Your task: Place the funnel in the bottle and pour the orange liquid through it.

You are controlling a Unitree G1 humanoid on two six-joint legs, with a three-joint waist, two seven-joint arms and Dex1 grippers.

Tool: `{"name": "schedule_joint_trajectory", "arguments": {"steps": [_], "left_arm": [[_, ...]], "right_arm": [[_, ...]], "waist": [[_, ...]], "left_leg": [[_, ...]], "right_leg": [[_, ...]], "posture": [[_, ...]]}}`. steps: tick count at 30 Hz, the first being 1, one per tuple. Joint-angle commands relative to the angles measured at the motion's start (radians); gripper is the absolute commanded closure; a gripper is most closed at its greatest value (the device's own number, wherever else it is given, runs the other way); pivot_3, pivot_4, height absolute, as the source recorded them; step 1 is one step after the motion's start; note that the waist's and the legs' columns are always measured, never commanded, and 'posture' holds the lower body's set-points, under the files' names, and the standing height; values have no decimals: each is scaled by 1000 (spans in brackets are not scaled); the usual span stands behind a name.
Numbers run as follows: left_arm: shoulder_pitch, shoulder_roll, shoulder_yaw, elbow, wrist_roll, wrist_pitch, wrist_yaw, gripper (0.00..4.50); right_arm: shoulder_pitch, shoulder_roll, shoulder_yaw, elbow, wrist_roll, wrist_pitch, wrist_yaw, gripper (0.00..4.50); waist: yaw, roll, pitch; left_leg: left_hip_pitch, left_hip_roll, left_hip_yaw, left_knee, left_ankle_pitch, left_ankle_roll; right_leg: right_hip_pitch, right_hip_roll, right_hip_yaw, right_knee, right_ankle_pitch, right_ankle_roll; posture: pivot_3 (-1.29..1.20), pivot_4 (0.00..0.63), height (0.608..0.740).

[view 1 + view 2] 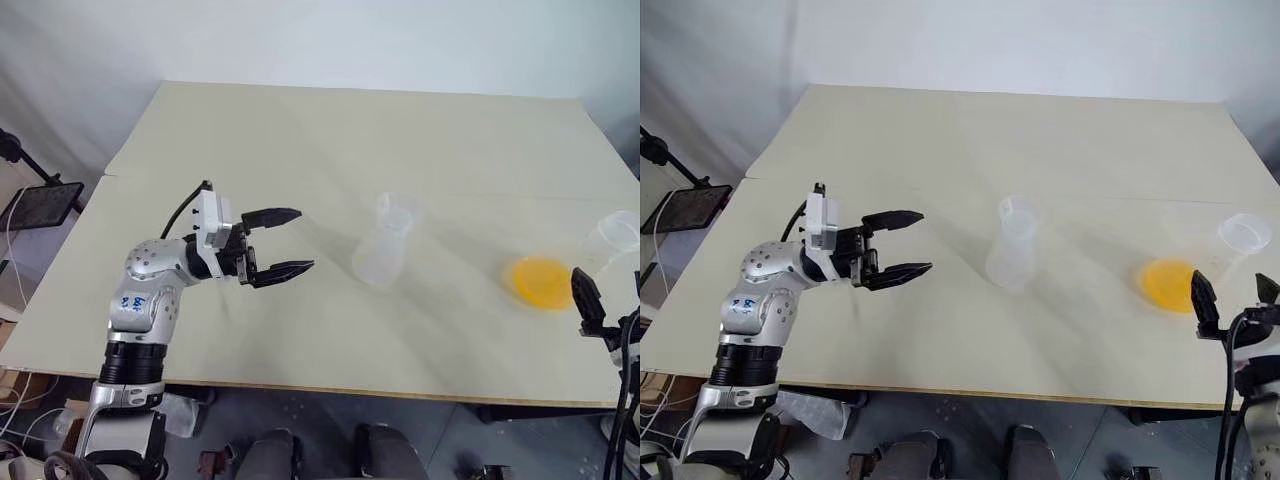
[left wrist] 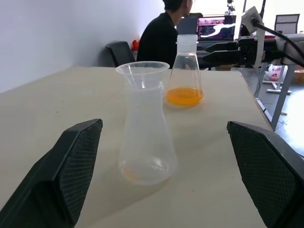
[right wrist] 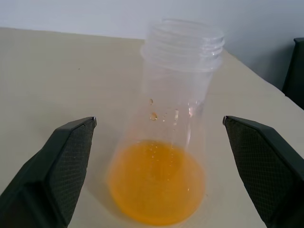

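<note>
- The bottle (image 1: 383, 255) stands upright near the middle of the table (image 1: 300, 150), and it is the landmark here.
- The funnel (image 2: 143, 75) sits in the bottle's neck, flared rim at the mouth, the two touching.
- Just a faint trace of orange shows at the bottle's base in the left wrist view.
- Over to the bottle's right, well apart from it, stands a second flask (image 3: 166, 142), upright, near the table's right edge.
- The orange liquid (image 1: 542, 281) lies pooled in the bottom of that flask, a shallow layer, with a few drops clinging higher up its wall.
- Left gripper (image 1: 282, 244) hovers left of the bottle, level, pointing at it; fingers (image 2: 71, 166) spread wide, nothing between them, clear of the bottle on both sides.
- Right gripper (image 1: 1230, 300) sits at the table's near right edge, on the far side of the flask from the bottle; its fingers (image 3: 61, 166) gape wide either side of the flask without touching it, holding nothing.
- Behind the table, beyond the flask in the left wrist view, a person (image 2: 161, 35) in dark clothing sits facing away towards a lit screen (image 2: 216, 28).
- A chair (image 2: 121, 51) stands beside that person.
</note>
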Motion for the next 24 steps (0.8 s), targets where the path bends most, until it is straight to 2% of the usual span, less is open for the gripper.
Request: {"name": "schedule_joint_trajectory", "arguments": {"steps": [1,12,24], "left_arm": [[12,16,10,-58,-26,6,16,38],[22,20,4,-92,-33,14,37,38],[34,38,8,-86,-36,1,29,38]], "right_arm": [[-44,-33,-9,46,-21,-9,8,0],[-246,-72,23,235,-51,-39,44,0],[-377,-79,56,345,-98,-100,60,0]], "waist": [[-2,0,0],[-11,0,0],[-12,0,0]], "left_leg": [[0,0,0,0,0,0],[0,0,1,0,0,0],[0,0,0,0,0,0]], "right_leg": [[0,0,0,0,0,0],[0,0,0,0,0,0],[0,0,-1,0,0,0]], "posture": [[0,150,740],[0,150,740],[0,150,740]]}}
